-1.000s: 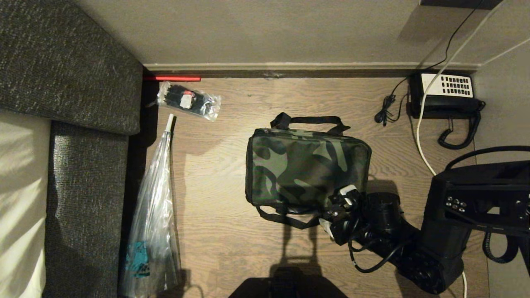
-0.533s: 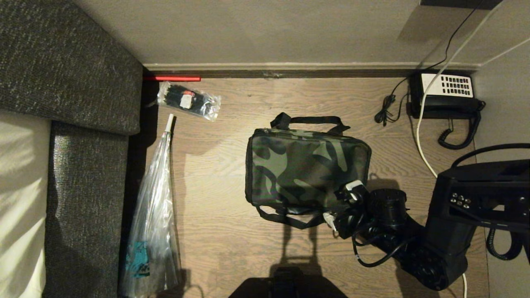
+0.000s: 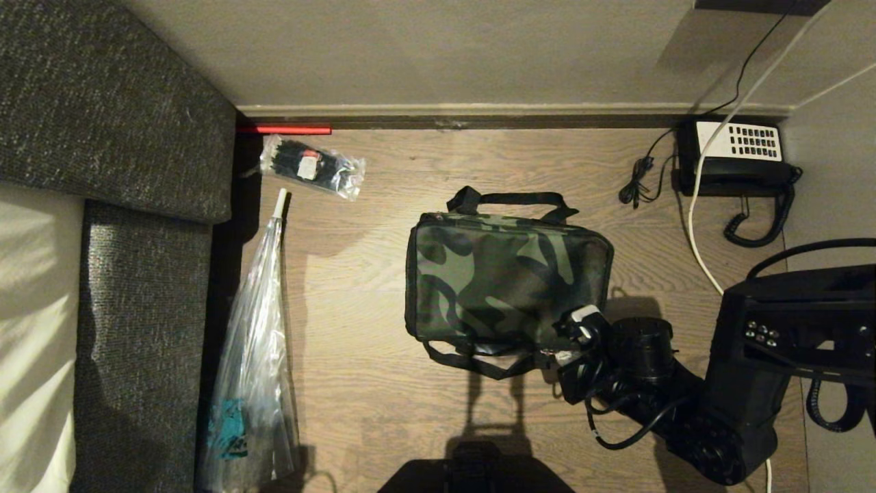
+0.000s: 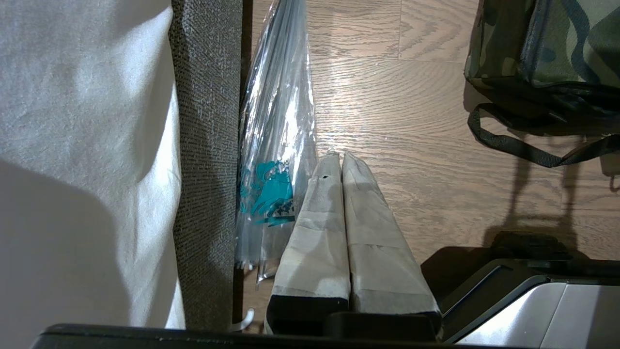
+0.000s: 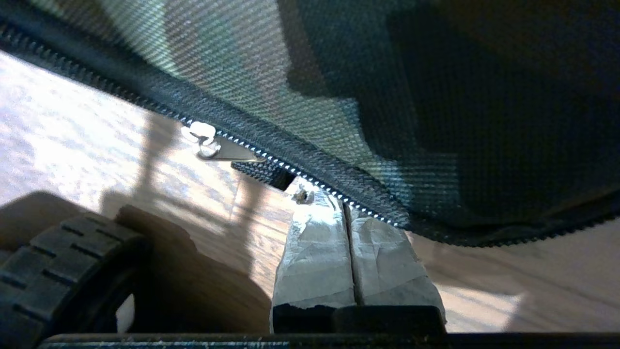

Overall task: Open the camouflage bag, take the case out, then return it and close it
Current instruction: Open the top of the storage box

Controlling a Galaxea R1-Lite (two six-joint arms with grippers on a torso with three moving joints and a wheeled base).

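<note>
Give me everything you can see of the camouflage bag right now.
The camouflage bag is a boxy bag of woven fabric in green, olive and black, lying flat on the wood floor, zipped shut. Black strap handles lie out from its far and near long sides. A black zipper with silver teeth runs along its edge; a metal pull hangs there. The right pincer, shut, sits at the zipper by the bag's near right corner, beside that pull, not on it.

Black right arm (image 3: 684, 404) — looped black cables, end effector (image 5: 345, 208) fingers (image 5: 315, 257) taped pale (grey-white)
</note>
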